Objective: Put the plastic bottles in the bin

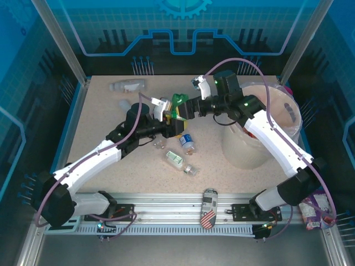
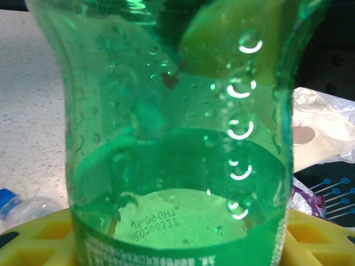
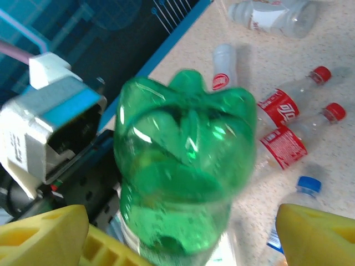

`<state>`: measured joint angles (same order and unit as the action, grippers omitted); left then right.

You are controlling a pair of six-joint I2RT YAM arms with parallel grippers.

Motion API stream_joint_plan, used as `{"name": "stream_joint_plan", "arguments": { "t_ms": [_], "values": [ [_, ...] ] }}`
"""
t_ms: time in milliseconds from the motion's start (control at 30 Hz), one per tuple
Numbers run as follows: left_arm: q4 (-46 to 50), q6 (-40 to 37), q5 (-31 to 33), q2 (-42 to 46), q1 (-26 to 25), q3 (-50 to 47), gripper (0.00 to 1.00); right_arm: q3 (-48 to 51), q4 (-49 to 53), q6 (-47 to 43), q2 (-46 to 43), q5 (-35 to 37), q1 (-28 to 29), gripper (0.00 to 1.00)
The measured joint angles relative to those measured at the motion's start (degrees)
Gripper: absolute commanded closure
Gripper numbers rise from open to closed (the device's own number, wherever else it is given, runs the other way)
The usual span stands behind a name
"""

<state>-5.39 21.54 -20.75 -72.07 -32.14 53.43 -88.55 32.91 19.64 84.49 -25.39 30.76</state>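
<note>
Green bottle (image 3: 186, 166) noted as translucent, dimpled, lobed at base; it is pinched by left gripper (image 2: 177, 246). Right gripper (image 3: 177, 224) is spread wide around it.

Speckled beige tabletop (image 1: 100, 113), blue edging (image 1: 70, 124) along left side. Far wall (image 1: 111, 25): translucent blue panel, grid and circuit-line print, gear motif (image 1: 183, 6) at top centre. Left wall (image 1: 25, 83) and right wall (image 1: 339, 66) carry same blue print. Slanted aluminium posts (image 1: 60, 41) at far corners. Grooved aluminium rail (image 1: 166, 202) across near edge. Light even, soft glare on posts. Dark band (image 1: 111, 64) under far wall.
</note>
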Motion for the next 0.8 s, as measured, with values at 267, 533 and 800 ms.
{"name": "stream_joint_plan", "arguments": {
  "t_ms": [267, 533, 800],
  "values": [
    [-3.4, 1.1, -1.9, -1.2, 0.0, 0.0, 0.46, 0.4, -2.5, 2.3, 1.7, 0.0, -0.1, 0.34],
    [-5.6, 2.5, -2.9, -2.2, 0.1, 0.0, 0.44, 0.4, -4.2, 2.9, 3.3, -0.9, -0.2, 0.43],
    [-5.4, 2.5, -2.7, -1.7, -0.3, 0.0, 0.01, 0.4, -3.6, 2.3, 3.3, -0.4, -0.9, 0.53]
  ]
}}
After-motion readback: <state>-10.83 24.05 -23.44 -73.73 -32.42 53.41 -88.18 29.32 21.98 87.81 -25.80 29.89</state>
